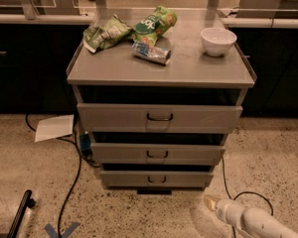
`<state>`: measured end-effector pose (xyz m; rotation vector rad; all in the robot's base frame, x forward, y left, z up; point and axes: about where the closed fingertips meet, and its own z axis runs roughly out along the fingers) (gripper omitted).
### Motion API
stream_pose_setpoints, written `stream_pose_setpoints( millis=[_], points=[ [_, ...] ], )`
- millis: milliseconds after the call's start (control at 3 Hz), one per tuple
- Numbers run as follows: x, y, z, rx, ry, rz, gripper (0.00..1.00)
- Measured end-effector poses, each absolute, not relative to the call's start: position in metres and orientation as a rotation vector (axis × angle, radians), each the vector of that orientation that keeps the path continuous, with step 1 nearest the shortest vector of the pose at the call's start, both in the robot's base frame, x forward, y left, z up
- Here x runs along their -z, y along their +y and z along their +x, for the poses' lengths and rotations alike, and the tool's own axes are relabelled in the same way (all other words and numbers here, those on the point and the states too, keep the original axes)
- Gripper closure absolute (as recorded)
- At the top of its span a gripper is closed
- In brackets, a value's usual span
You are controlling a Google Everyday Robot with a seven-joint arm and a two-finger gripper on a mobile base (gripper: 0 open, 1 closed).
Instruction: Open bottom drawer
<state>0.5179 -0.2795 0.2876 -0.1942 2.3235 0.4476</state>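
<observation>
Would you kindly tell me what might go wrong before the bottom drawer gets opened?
The gripper sits low, right of the bottom drawer; its small handle lies close beneath the middle drawer's handle, so it might hook the wrong one. A black cable beside the arm might snag.

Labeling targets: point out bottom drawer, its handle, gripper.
bottom drawer [124,179], camera view, front panel left of handle.
handle [157,180], camera view, middle of loop.
gripper [210,201], camera view, tip, lower right of frame.
</observation>
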Motion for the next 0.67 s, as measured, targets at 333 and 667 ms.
stream_pose_setpoints(
  millis=[333,667],
  points=[
    [-0.2618,-0.2635,0.5356,-0.514,2.341,-0.228,1.00],
    [-0.2623,-0.2629,0.5396,-0.518,2.337,-0.231,1.00]
  ],
)
